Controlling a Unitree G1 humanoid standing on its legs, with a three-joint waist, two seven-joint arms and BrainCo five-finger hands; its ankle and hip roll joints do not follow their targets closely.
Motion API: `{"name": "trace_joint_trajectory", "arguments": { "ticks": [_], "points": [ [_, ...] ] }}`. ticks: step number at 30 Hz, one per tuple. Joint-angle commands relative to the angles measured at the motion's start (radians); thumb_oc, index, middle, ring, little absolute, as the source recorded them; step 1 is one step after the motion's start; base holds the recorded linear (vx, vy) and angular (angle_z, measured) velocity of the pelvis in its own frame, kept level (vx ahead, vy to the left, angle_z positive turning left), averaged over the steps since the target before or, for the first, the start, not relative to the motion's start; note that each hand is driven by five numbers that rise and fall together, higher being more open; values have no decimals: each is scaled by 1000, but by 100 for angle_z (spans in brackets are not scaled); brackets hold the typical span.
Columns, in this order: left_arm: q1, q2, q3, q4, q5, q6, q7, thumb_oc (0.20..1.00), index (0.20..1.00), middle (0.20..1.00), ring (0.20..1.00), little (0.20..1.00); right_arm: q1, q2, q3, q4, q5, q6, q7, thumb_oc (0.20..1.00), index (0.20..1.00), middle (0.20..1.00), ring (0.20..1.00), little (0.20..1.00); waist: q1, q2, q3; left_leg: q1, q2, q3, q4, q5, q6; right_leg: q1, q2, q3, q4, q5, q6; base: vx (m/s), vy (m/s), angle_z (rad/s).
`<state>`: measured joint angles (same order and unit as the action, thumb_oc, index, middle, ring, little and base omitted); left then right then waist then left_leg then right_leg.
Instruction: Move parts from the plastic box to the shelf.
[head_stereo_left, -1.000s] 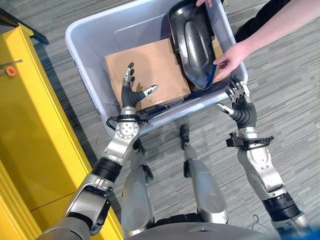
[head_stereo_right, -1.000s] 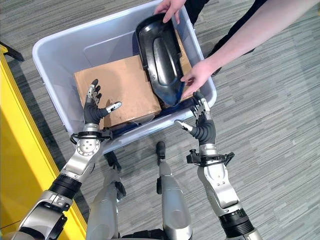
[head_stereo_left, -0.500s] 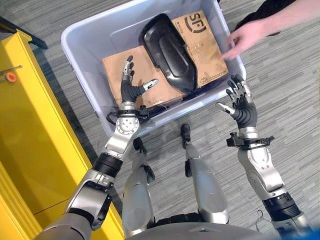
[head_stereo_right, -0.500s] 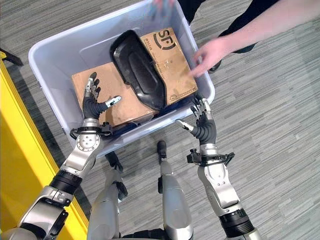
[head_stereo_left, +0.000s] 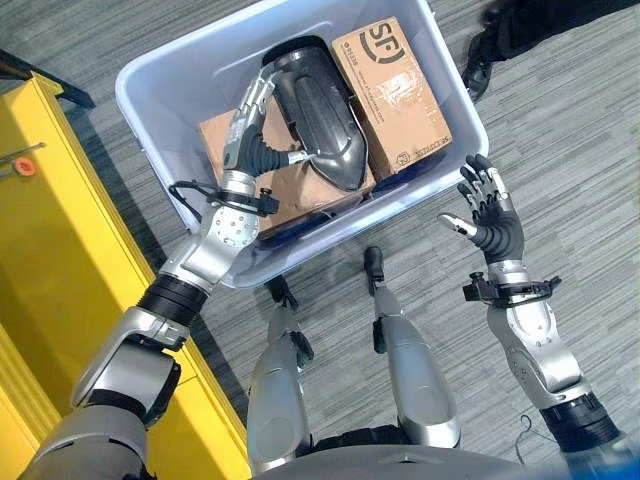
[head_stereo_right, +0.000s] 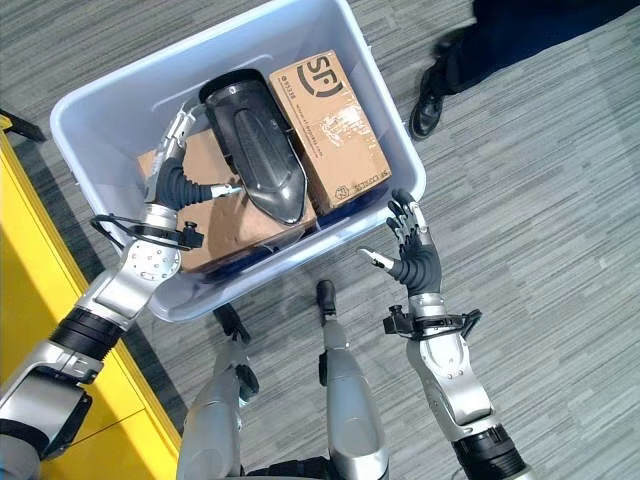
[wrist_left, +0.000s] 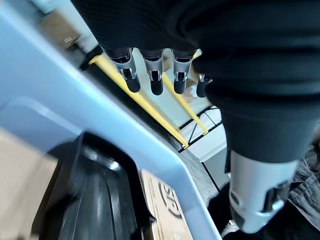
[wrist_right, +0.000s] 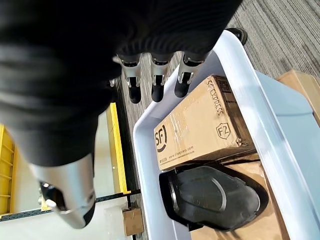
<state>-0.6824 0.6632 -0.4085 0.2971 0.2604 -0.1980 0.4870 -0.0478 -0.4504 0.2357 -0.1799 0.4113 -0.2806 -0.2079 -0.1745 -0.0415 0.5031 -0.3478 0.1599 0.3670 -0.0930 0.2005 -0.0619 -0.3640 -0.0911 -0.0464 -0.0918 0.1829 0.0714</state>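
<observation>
A black part (head_stereo_left: 315, 110) and 2 cartons are seen lying in the box (head_stereo_left: 150, 120); nothing is yet moved to the shelf (head_stereo_left: 60, 250). The left hand (head_stereo_left: 250, 140) is reached in beside the part with fingers straight, nothing gripped. The right hand (head_stereo_left: 490, 215) is held open outside the box.

Grey wood-grain plank floor (head_stereo_left: 580, 170) runs under everything, its boards lying on a slant across the head views. Up at the far right corner there's a person in dark trousers (head_stereo_right: 545, 30), standing just beyond the box's right side, one black shoe (head_stereo_right: 428, 95) planted on the planks with its toe pointing toward the camera side. In the left eye view that same shoe (head_stereo_left: 477, 62) sits near the top edge. Out past everything, in the right wrist view, a small cardboard carton (wrist_right: 132, 221) rests on a pale stretch of floor (wrist_right: 112, 222), beside a dark strip.
</observation>
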Motion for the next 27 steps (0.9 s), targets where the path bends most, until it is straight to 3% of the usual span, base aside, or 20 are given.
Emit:
{"name": "trace_joint_trajectory", "arguments": {
  "ticks": [1, 8, 10, 27],
  "points": [
    [-87, 53, -18, 30, 78, -11, 23, 1000, 1000, 1000, 1000, 1000, 4, -14, -89, -85, 13, -71, 10, 1000, 1000, 1000, 1000, 1000, -35, 1, -23, 42, 6, -17, 133, -149, -48, 19, -79, 24, 147, -149, 92, 0, 0, 0],
    [-198, 110, -123, 151, 202, 31, 7, 1000, 1000, 1000, 1000, 1000, 22, -25, -95, -82, 16, -70, 22, 1000, 1000, 1000, 1000, 1000, -46, 14, -21, 40, 4, -13, 141, -152, -48, 12, -80, 31, 153, -148, 96, 5, 10, -3],
    [-237, 129, -163, 195, 247, 49, -7, 1000, 1000, 1000, 1000, 1000, 33, -29, -102, -79, 17, -71, 25, 1000, 1000, 1000, 1000, 1000, -49, 22, -24, 50, 0, -23, 141, -176, -56, 18, -81, 35, 154, -168, 103, 83, 29, 0],
    [-467, 197, -396, 494, 370, 97, -78, 1000, 1000, 1000, 1000, 1000, 48, -52, -114, -67, 41, -73, 39, 1000, 1000, 1000, 1000, 1000, -82, 41, -7, 26, 2, -4, 156, -175, -59, -19, -76, 59, 171, -164, 108, -1, 1, -3]
  ]
}}
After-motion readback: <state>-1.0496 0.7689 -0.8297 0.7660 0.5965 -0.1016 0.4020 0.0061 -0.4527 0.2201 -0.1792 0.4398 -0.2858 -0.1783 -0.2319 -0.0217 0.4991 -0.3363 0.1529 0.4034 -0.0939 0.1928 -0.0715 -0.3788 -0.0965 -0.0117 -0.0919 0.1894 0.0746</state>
